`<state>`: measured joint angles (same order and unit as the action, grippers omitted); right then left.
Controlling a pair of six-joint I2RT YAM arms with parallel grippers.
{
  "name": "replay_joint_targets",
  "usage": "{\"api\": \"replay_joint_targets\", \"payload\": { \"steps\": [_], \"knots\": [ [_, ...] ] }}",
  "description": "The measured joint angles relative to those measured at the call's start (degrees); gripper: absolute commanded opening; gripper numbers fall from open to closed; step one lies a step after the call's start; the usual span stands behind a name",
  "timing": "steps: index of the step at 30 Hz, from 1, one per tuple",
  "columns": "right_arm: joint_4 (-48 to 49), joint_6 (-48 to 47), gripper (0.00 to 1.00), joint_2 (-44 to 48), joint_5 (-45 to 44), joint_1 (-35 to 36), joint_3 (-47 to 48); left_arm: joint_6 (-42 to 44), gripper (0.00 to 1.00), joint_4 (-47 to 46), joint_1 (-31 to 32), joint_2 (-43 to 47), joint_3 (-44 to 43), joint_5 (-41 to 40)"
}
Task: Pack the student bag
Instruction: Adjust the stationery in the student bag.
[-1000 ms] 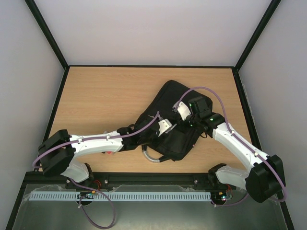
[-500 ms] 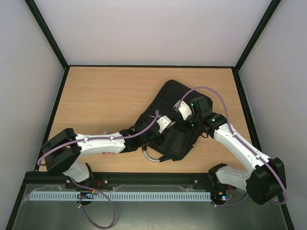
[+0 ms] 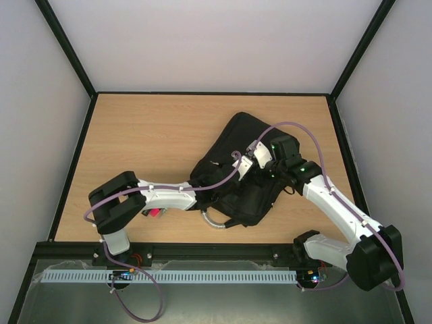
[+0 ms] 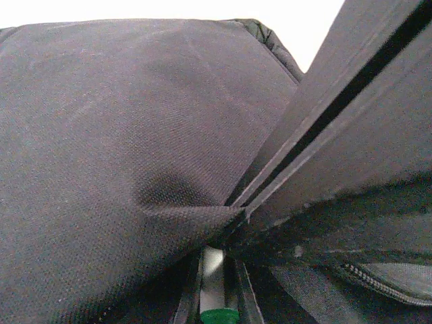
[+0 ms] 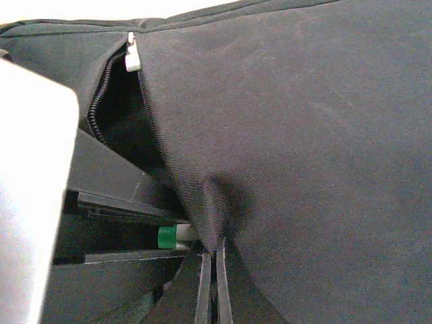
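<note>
The student bag (image 3: 233, 138) is black and lies slanted at mid table, its grey handle (image 3: 213, 222) towards the near edge. My right gripper (image 3: 256, 156) is shut on a fold of the bag's fabric (image 5: 223, 202) and holds it up beside the open zip mouth (image 5: 125, 115). My left gripper (image 3: 237, 167) is shut on a white pen with a green cap (image 5: 173, 236), which sits at the mouth, just under the lifted fabric. In the left wrist view the pen (image 4: 214, 270) shows between the fingers, with bag fabric (image 4: 101, 135) filling the frame.
A small pink-red object (image 3: 154, 213) lies on the table under my left forearm. A white zip pull (image 5: 133, 59) hangs at the top of the opening. Black frame rails and white walls edge the wooden table (image 3: 135, 135).
My left arm has folded its elbow inward and pushed its gripper right and forward, up to the right gripper at the bag's mouth. The right gripper has hardly moved.
</note>
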<state>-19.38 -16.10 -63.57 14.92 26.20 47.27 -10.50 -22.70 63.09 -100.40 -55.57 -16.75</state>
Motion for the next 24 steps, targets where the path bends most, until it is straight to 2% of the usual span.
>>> {"api": "replay_joint_targets", "payload": {
  "steps": [1,4,6,8,13,15,16,24],
  "knots": [
    [0.00,0.02,0.01,0.02,-0.07,-0.17,-0.02,-0.02,0.17,-1.03,0.02,-0.50,0.00,-0.26],
    [-0.02,0.07,0.01,0.26,-0.61,-0.68,-0.22,-0.04,0.44,-3.74,0.00,-1.88,0.00,-1.09],
    [0.04,0.09,0.01,0.46,-0.72,-0.79,-0.24,-0.44,0.57,-5.51,0.02,-2.62,0.02,-1.22],
    [0.20,0.07,0.01,0.59,-0.76,-0.79,-0.24,-0.48,0.63,-6.19,0.02,-2.71,0.13,-1.20],
    [0.24,0.11,0.01,0.68,-0.96,-0.68,-0.28,-0.79,0.70,-4.24,0.15,-0.72,0.96,-1.09],
    [0.28,0.09,0.01,0.68,-1.14,-0.68,-0.31,-1.40,0.96,-1.05,0.24,1.86,0.96,-0.39],
    [0.42,0.11,0.01,0.68,-1.25,-0.68,-0.31,-2.21,0.99,1.09,0.26,3.80,0.96,0.39],
    [0.63,0.11,0.01,0.68,-1.18,-0.59,-0.66,-5.33,1.00,12.74,1.27,16.28,1.51,2.34]
  ]
}}
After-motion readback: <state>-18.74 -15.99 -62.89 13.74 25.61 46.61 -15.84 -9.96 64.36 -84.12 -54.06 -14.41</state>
